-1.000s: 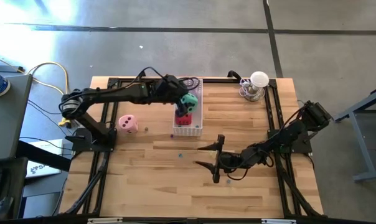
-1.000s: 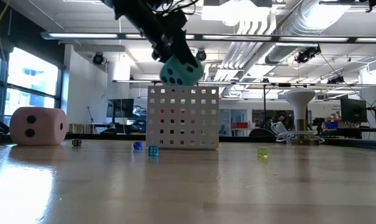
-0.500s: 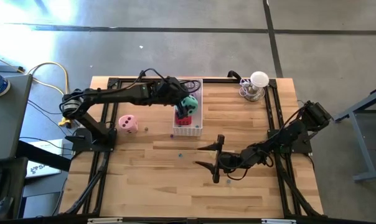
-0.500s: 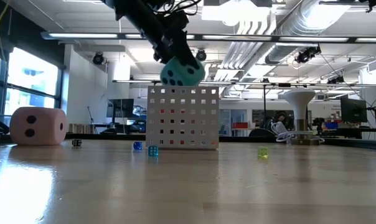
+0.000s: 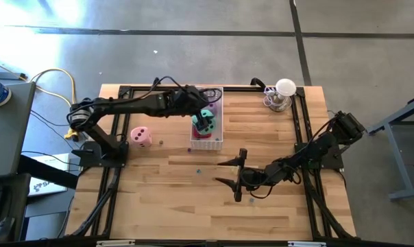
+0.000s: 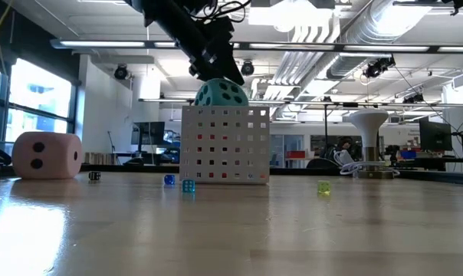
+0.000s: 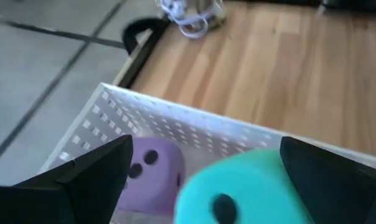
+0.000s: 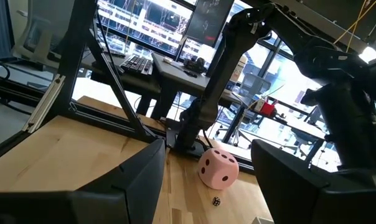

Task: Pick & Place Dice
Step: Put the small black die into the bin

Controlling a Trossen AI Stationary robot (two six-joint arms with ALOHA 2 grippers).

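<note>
The left hand (image 5: 201,110) hangs over the white tray (image 5: 216,140) at the far middle of the bench (image 5: 173,192), its fingers (image 7: 88,180) spread wide on either side of the green die (image 7: 244,193), which looks free of both. The die sits high in the tray, on top of the dice below, its top showing above the tray wall in the low view (image 6: 220,93). The purple die (image 7: 152,165) lies beside it.

To finish this release well, the left hand should rise straight up so neither finger drags the green die over the wall.

The pink die (image 5: 140,136) waits on the bench, well left of the tray. The right hand (image 5: 238,175) rests near the bench's middle, fingers parted and empty.

1 second earlier the green die hung above the tray between the fingers; now it has dropped in.
</note>
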